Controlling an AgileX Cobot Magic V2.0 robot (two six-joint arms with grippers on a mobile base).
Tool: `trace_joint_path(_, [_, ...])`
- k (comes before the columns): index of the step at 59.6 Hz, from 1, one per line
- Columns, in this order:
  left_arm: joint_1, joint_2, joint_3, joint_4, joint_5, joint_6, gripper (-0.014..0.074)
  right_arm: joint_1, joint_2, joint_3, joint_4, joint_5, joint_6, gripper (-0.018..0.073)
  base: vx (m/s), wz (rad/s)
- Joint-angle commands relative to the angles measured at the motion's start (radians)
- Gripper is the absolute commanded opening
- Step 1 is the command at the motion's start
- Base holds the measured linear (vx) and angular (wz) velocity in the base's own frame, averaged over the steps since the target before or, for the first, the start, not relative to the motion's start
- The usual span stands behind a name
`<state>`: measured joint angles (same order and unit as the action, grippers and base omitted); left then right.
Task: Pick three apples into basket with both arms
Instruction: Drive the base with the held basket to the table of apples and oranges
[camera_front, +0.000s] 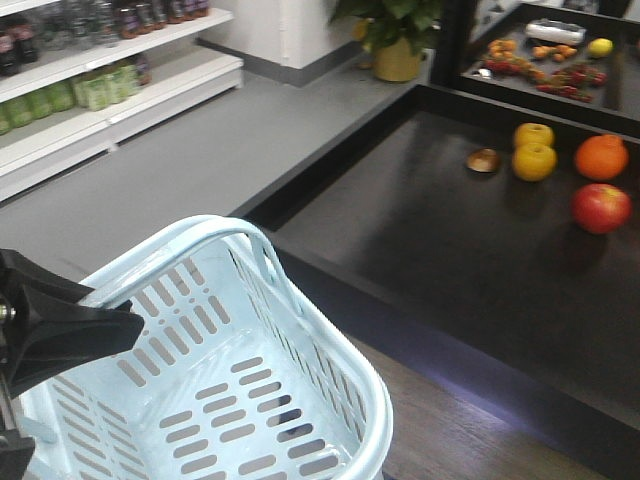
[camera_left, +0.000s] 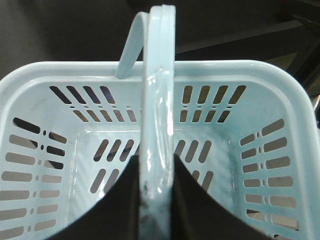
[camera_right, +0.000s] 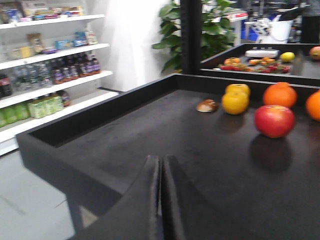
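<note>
Holding the basket (camera_left: 225, 67) by its loop handle (camera_left: 159, 100) with the left gripper (camera_left: 157, 165), fingers clamped either side. Reading the right gripper (camera_right: 160, 190) as closed on nothing, fingers pressed together above the black table (camera_right: 150, 130). Seeing one apple (camera_front: 601, 207) far right on the table, near an orange (camera_front: 601, 157), well apart from the basket.
</note>
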<state>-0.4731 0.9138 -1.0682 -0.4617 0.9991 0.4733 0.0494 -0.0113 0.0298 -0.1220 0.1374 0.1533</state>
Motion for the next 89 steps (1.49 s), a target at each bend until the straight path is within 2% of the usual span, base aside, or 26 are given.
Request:
trace_joint_path(1, [-0.004, -0.013, -0.026, -0.048, -0.083, -0.011, -0.0006, -0.007, -0.013, 0.012, -0.008, -0.073, -0.009, -0.0005, 0.13, -0.51])
trace_joint_path(46, [-0.004, -0.013, -0.026, -0.048, -0.083, -0.011, -0.0006, -0.007, -0.013, 0.012, -0.008, -0.073, -0.009, -0.0005, 0.12, -0.46])
trace_joint_path(89, [-0.004, -0.013, -0.026, -0.048, -0.083, -0.011, -0.0006, -0.007, -0.013, 0.012, -0.008, -0.073, -0.009, -0.0005, 0.06, -0.21])
